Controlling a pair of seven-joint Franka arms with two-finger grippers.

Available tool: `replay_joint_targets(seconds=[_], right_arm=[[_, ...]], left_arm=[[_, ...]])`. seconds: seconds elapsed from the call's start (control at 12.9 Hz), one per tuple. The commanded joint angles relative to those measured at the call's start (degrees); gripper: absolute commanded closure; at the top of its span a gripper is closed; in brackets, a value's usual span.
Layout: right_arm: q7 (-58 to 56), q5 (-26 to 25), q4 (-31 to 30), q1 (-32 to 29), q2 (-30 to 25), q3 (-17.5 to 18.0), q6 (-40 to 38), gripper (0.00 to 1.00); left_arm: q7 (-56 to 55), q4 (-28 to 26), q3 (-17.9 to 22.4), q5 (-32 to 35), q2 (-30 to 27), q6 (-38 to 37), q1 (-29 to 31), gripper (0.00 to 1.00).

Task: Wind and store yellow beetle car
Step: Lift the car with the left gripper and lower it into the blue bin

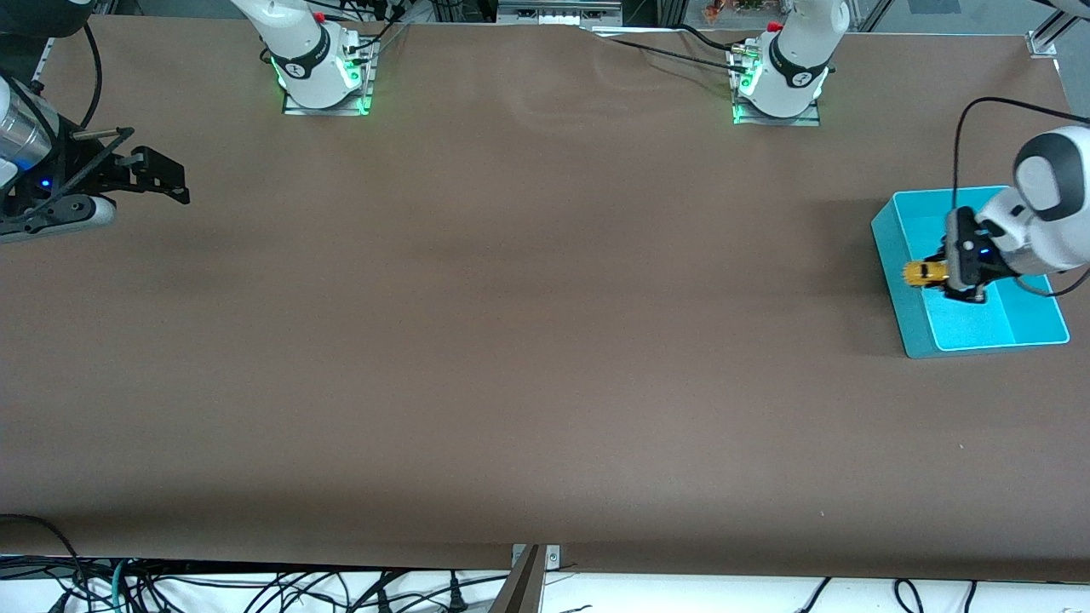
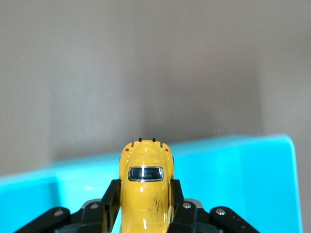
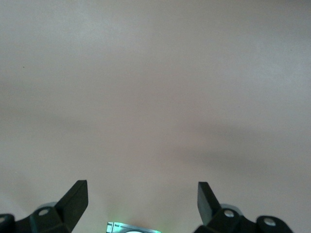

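Your left hand [image 1: 943,277] pinches the yellow beetle car [image 1: 924,273] over the turquoise bin [image 1: 903,281]; right hand [image 1: 162,180] waits spread at the worktop [image 1: 511,340] edge.

One yellow beetle car [image 1: 925,273], clamped between the fingers of the left tool [image 1: 943,274]. One turquoise bin [image 1: 903,281], directly beneath that tool. Two arms, each ending in one two-finger tool: the left tool over the bin, and the right tool [image 1: 174,183], fingers spread and holding nothing, over the bare brown surface. One worktop [image 1: 528,340] carries everything.
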Motion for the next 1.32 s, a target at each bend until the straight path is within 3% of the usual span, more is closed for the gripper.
replay_joint_targets(seconds=[0.0, 0.47, 0.86, 0.93, 1.01, 1.09, 1.17, 1.24], right_arm=[[-0.7, 0.0, 1.3, -0.1, 0.7, -0.2, -1.0, 0.00], [-0.6, 0.1, 1.3, -0.1, 0.7, -0.2, -1.2, 0.00], [-0.7, 0.1, 1.3, -0.2, 0.7, -0.2, -1.2, 0.00], [-0.7, 0.1, 1.3, -0.2, 0.7, -0.2, -1.2, 0.00], [-0.6, 0.1, 1.3, -0.2, 0.7, -0.2, -1.2, 0.00], [-0.7, 0.1, 1.3, -0.2, 0.7, -0.2, -1.2, 0.00], [-0.6, 0.1, 1.3, -0.2, 0.7, -0.3, -1.2, 0.00], [-0.7, 0.1, 1.3, -0.2, 0.7, -0.2, -1.2, 0.00]], left_arm=[[5.1, 0.9, 0.7, -0.8, 0.7, -0.3, 5.0, 0.95], [4.8, 0.3, 1.4, -1.3, 10.5, 11.4, 6.6, 0.87], [4.4, 0.3, 1.4, -1.5, 15.1, 16.5, 6.4, 0.84], [4.4, 0.3, 1.4, -1.7, 15.3, 16.7, 6.2, 0.77], [4.5, 0.3, 1.3, -2.7, 15.0, 16.6, 6.2, 0.58], [4.6, 0.5, 1.3, -3.0, 14.5, 16.1, 6.2, 0.21], [4.6, 0.8, 1.2, -3.0, 13.6, 15.3, 6.2, 0.00], [4.6, 0.9, 1.1, -3.0, 12.2, 13.4, 6.2, 0.00]])
